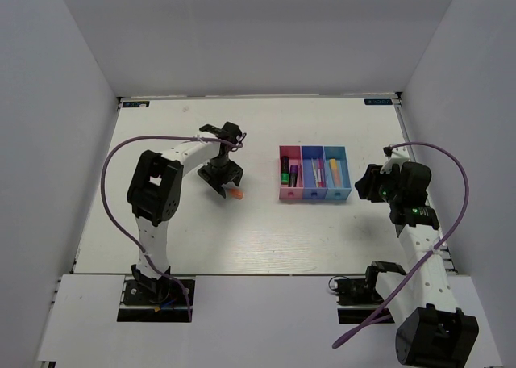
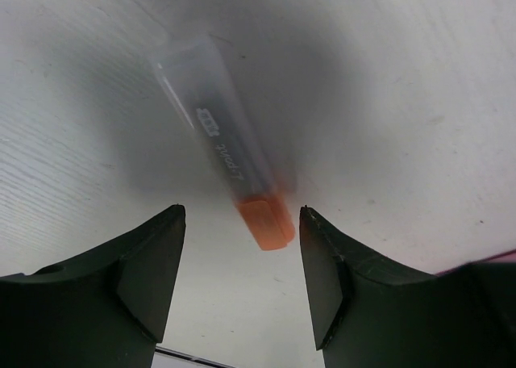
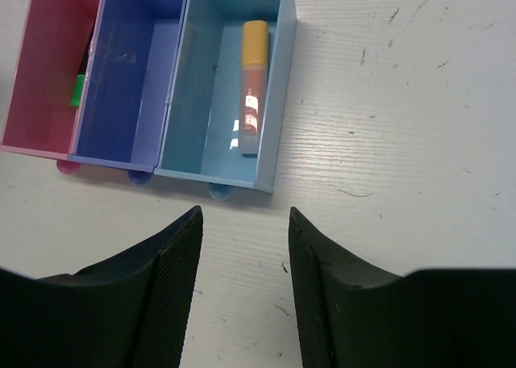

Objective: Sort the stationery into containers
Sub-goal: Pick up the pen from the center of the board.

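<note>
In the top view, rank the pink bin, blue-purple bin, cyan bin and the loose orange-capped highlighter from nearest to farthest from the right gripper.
From the right gripper:
1. cyan bin, right end of the row.
2. blue-purple bin, middle.
3. pink bin, left end.
4. orange-capped highlighter, on the table left of the bins.

Built as two arms, left arm and right arm, from white links and bulky black joint housings. Fitted with a purple cable running from base to wrist on each. Ends in black two-finger grippers: left gripper with plain matte pads, right gripper with finely textured pads. Shows green lights on the right wrist housing.
</note>
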`<state>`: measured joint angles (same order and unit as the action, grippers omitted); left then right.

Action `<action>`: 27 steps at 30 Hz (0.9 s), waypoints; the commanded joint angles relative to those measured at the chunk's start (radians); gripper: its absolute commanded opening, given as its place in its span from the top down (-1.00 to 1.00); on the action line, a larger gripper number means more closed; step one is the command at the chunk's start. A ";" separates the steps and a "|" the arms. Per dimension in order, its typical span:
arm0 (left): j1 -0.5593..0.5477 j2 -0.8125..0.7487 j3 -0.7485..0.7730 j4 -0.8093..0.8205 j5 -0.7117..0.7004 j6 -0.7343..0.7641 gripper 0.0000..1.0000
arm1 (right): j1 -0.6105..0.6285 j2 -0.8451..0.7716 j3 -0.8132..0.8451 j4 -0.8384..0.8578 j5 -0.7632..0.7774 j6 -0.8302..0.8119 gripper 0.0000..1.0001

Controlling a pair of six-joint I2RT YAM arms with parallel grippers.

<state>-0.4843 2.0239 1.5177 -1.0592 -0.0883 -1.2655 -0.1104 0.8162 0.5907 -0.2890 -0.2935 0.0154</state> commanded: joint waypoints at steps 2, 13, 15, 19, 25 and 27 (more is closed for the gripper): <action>0.004 -0.034 -0.016 0.007 0.002 -0.014 -0.37 | -0.003 -0.003 0.012 0.016 -0.001 -0.006 0.00; 0.035 -0.016 -0.111 0.091 -0.004 -0.025 -0.18 | -0.018 -0.002 0.012 0.011 -0.013 0.003 -0.03; 0.038 -0.004 -0.119 0.099 -0.002 -0.025 -0.11 | -0.021 -0.003 0.011 0.014 -0.018 0.004 -0.03; 0.038 0.003 -0.136 0.107 0.001 -0.017 0.08 | -0.028 -0.005 0.011 0.014 -0.026 0.003 -0.03; 0.035 -0.037 -0.191 0.168 0.031 0.014 0.68 | -0.029 -0.005 0.011 0.014 -0.036 0.008 -0.03; 0.015 -0.071 -0.188 0.182 0.035 0.067 0.89 | -0.032 -0.008 0.009 0.017 -0.038 0.008 -0.03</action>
<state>-0.4480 1.9793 1.3663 -0.9237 -0.0387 -1.2591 -0.1337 0.8162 0.5907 -0.2890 -0.3119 0.0193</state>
